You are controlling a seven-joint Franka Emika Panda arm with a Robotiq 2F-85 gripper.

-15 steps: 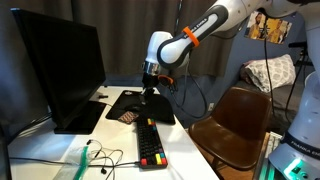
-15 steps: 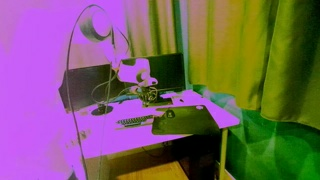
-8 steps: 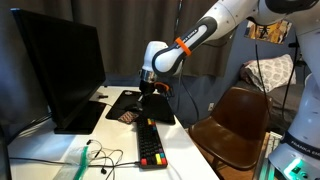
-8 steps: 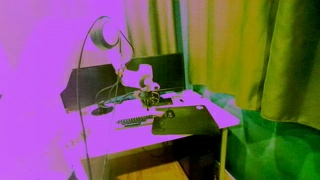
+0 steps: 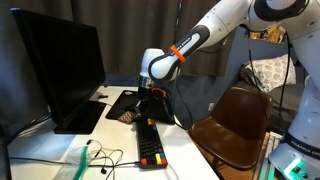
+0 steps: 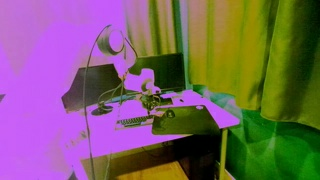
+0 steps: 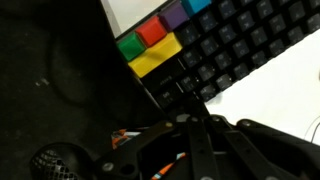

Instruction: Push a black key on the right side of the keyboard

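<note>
Keyboard (image 5: pixel 151 148) sits by the counter (image 5: pixel 180 140) edge nearest the camera, with its long axis running away from that edge and its coloured keys at both ends. End effector (image 5: pixel 150 110) hangs over the keyboard's far end, black keys straight below. Only the wrist view shows it apparently pressed together, holding nothing, just above black keys (image 7: pixel 245 45). Exterior views hide that gap.
</note>
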